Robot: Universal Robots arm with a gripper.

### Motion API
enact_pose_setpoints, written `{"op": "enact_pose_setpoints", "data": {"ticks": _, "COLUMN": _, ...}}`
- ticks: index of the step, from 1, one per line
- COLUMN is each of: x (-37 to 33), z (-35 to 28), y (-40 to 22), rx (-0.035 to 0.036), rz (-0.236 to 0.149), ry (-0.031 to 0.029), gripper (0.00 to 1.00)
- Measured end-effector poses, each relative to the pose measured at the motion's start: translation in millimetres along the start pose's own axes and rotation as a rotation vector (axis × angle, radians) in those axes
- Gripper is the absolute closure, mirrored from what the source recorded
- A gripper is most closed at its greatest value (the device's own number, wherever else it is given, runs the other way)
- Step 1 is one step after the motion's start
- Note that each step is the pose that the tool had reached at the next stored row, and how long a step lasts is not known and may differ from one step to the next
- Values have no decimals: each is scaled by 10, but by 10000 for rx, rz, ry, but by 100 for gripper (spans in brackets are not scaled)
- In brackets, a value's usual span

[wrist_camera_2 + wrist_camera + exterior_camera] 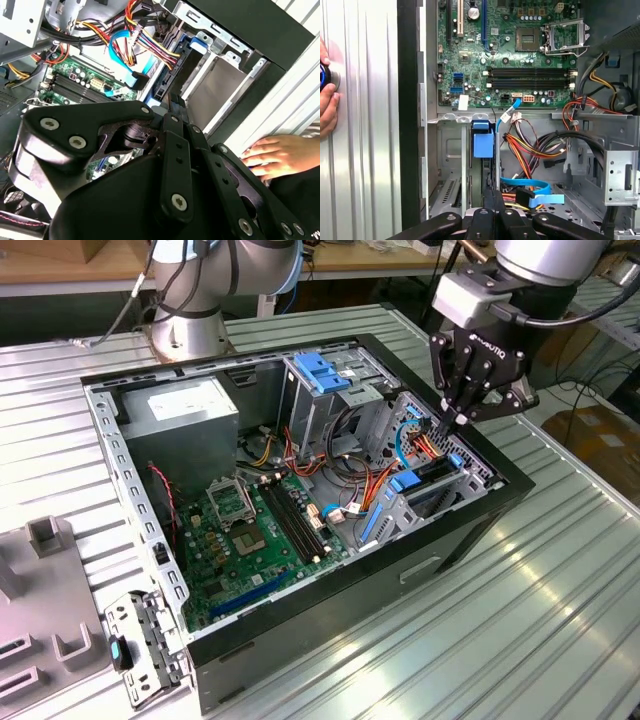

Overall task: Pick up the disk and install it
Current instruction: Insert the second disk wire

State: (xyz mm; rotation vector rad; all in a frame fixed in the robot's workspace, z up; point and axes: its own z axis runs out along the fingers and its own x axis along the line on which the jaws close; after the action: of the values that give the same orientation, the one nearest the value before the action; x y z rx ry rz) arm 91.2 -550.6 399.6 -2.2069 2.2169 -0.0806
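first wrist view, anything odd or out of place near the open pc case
A person's hand rests on the ribbed table just outside the case wall, fingers around a small blue and metal object. It also shows in the second wrist view, close beside the pincer, which sits low over the drive bay.

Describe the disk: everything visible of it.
The disk is a dark flat slab with bright blue plastic rails and blue end tabs. It stands on edge in the metal drive bay at the front corner of the open computer case, beside orange and yellow cable bundles. In the first wrist view it shows edge-on, with its blue tab towards the motherboard. The closed tool has its tips above the disk, clear of it; whether it is fully seated cannot be told.
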Motion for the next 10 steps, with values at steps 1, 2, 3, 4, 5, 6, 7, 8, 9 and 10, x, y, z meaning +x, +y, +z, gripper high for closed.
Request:
{"op": "enact_pose_setpoints", "data": {"ticks": 1, "x": 0, "z": -11, "y": 0, "rx": -2, "rz": 0, "ry": 5, "gripper": 89}}
{"op": "enact_pose_setpoints", "data": {"ticks": 2, "x": 0, "z": -21, "y": -1, "rx": -4, "rz": 0, "ry": 9, "gripper": 89}}
{"op": "enact_pose_setpoints", "data": {"ticks": 3, "x": -1, "z": -35, "y": -2, "rx": -7, "rz": -1, "ry": 20, "gripper": 89}}
{"op": "enact_pose_setpoints", "data": {"ticks": 4, "x": -4, "z": -47, "y": -2, "rx": -12, "rz": -2, "ry": 36, "gripper": 89}}
{"op": "enact_pose_setpoints", "data": {"ticks": 5, "x": -5, "z": -51, "y": -3, "rx": -14, "rz": -3, "ry": 54, "gripper": 89}}
{"op": "enact_pose_setpoints", "data": {"ticks": 6, "x": -8, "z": -53, "y": -3, "rx": -14, "rz": -5, "ry": 80, "gripper": 89}}
{"op": "enact_pose_setpoints", "data": {"ticks": 7, "x": -9, "z": -53, "y": -3, "rx": -14, "rz": -6, "ry": 98, "gripper": 89}}
{"op": "enact_pose_setpoints", "data": {"ticks": 8, "x": -8, "z": -53, "y": -3, "rx": -14, "rz": -6, "ry": 98, "gripper": 89}}
{"op": "enact_pose_setpoints", "data": {"ticks": 9, "x": -9, "z": -53, "y": -3, "rx": -14, "rz": -5, "ry": 99, "gripper": 89}}
{"op": "enact_pose_setpoints", "data": {"ticks": 10, "x": -9, "z": -52, "y": -3, "rx": -14, "rz": -6, "ry": 119, "gripper": 89}}
